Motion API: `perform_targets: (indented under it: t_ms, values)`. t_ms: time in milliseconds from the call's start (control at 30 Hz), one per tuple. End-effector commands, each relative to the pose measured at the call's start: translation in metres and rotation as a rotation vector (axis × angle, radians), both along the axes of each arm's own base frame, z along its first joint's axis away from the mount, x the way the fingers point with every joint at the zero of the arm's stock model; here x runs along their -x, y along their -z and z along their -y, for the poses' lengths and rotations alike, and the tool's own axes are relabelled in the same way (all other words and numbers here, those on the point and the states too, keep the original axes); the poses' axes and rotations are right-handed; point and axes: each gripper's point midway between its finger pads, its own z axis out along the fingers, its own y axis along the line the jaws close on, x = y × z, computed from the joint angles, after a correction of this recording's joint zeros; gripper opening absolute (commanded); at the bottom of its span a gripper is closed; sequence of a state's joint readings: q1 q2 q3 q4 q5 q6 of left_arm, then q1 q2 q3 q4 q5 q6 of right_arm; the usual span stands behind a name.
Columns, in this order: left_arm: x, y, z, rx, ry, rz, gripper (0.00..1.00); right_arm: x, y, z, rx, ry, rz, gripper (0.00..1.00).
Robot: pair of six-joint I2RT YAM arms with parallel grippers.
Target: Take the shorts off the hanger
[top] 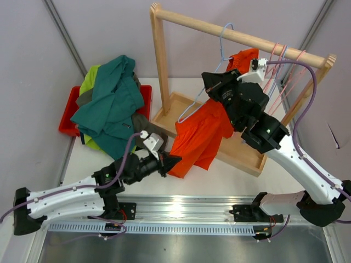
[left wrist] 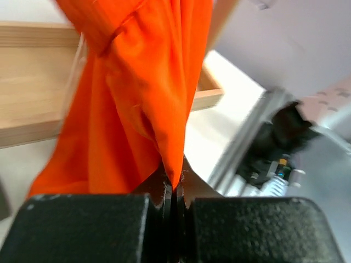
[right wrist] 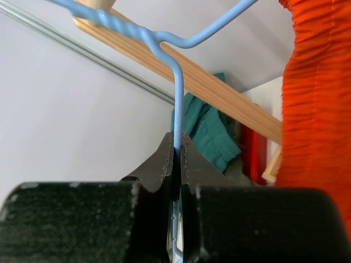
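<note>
The orange shorts (top: 200, 134) hang from a light blue wire hanger (top: 219, 52) hooked on the wooden rail (top: 241, 37). My left gripper (top: 174, 160) is shut on the bottom hem of the orange shorts (left wrist: 137, 98), low at the front of the rack. My right gripper (top: 211, 87) is shut on the blue hanger's wire (right wrist: 176, 104) just below its twisted neck, with the orange waistband (right wrist: 315, 109) to its right. Teal shorts (top: 112, 101), lime green shorts (top: 90, 79) and a dark grey pair (top: 151, 134) lie piled on the red tray (top: 68, 118).
The wooden rack has a tray-like base (top: 241, 150) and a left upright (top: 160, 60). Several empty pink and blue hangers (top: 282, 71) hang at the rail's right end. A metal rail (top: 181, 211) runs along the table's near edge.
</note>
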State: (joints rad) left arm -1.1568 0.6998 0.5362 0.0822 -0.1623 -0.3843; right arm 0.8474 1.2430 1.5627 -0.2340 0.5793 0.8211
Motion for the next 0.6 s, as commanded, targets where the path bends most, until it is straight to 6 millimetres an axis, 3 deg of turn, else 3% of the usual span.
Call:
perform_targets:
  t_ms: [0,33,167,300,400,567]
  values:
    - [-0.035,-0.028,0.007,-0.041,-0.154,0.064,0.0,0.041,-0.044,0.006,-0.17,-0.077,0.085,0.0]
    - [-0.041,-0.049,0.012,-0.016,-0.172,0.079,0.0,0.048,-0.041,-0.001,-0.185,-0.107,0.078,0.0]
    - [-0.068,-0.051,0.029,-0.066,-0.226,0.081,0.0,0.087,-0.047,-0.037,-0.298,-0.285,0.066,0.0]
    - [-0.086,-0.056,0.037,-0.05,-0.262,0.076,0.0,0.113,-0.052,-0.062,-0.374,-0.393,0.04,0.0]
    - [-0.092,-0.052,0.036,-0.057,-0.28,0.058,0.0,0.12,-0.068,-0.065,-0.45,-0.417,0.049,0.0]
    - [-0.091,-0.04,0.021,-0.082,-0.307,0.039,0.0,0.119,-0.086,-0.051,-0.571,-0.418,0.059,0.0]
